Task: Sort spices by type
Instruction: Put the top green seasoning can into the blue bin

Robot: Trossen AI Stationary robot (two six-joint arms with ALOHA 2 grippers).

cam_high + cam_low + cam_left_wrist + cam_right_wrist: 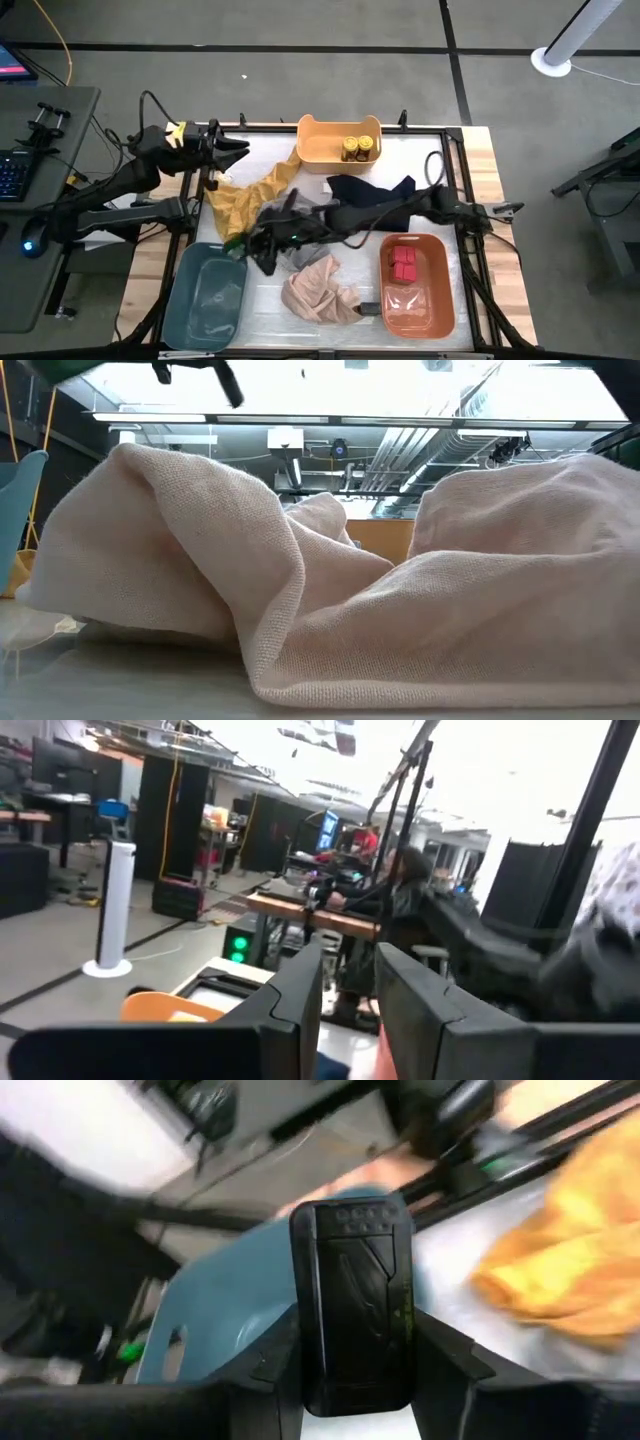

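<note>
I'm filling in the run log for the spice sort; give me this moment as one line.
right claw: shut on black tin, near blue bin | left claw: open, waiting at table's back-left | red tins in orange bin | jars in yellow bin

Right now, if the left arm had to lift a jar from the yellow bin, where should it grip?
Take a jar by its lid from straight above, fingers across the round top. The jars stand upright, packed together against one wall of the yellow bin, so the wall and neighbouring jars likely block a side approach. The left gripper is open nearby.
</note>
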